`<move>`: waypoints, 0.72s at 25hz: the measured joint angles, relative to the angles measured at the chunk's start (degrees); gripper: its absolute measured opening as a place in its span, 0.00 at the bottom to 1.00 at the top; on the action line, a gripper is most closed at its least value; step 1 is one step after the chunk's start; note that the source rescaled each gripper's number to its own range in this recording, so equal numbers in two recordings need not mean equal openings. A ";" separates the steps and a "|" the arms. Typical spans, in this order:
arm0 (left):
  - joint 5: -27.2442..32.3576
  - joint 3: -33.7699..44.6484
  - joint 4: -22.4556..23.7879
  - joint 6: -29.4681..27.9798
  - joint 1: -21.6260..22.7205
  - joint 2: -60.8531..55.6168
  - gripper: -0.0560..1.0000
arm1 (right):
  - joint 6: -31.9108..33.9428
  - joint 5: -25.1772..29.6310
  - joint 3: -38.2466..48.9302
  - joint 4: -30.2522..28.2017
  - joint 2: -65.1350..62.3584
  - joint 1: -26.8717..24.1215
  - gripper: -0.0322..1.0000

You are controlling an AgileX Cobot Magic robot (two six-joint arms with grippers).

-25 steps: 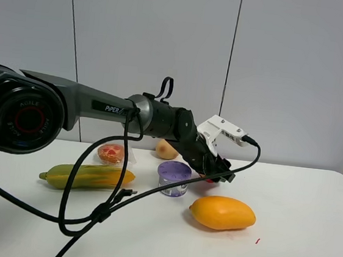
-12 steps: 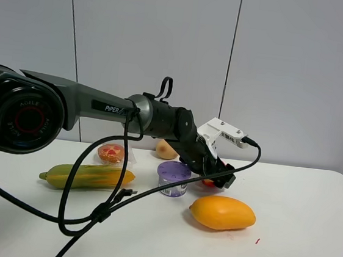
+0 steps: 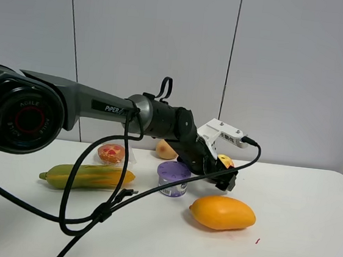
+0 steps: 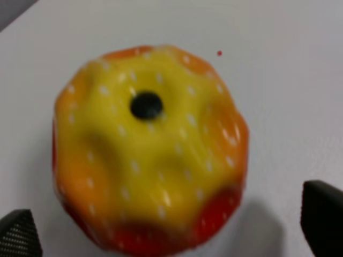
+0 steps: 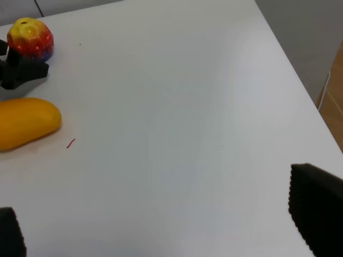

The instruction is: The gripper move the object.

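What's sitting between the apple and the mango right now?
A black fingertip of the left hand, then bare table; the right wrist view shows it.

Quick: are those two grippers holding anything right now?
Left gripper: open, fingers spread wide by the apple, not gripping it.
Right gripper: open, holding nothing.

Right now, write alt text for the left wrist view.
A blurry toy apple, yellow on top with a dark hole and red below, fills the view against a white table. Two black fingertips flank it without touching.
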 joint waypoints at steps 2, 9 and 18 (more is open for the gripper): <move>0.64 0.00 0.00 0.00 0.00 -0.12 0.98 | 0.00 0.00 0.00 0.00 0.00 0.00 1.00; 5.71 0.00 0.80 -0.23 0.00 -4.54 0.98 | 0.00 0.00 0.00 0.00 0.00 0.00 1.00; 15.95 0.00 0.86 -0.39 -2.96 -19.25 0.98 | 0.00 0.00 0.00 0.00 0.00 0.00 1.00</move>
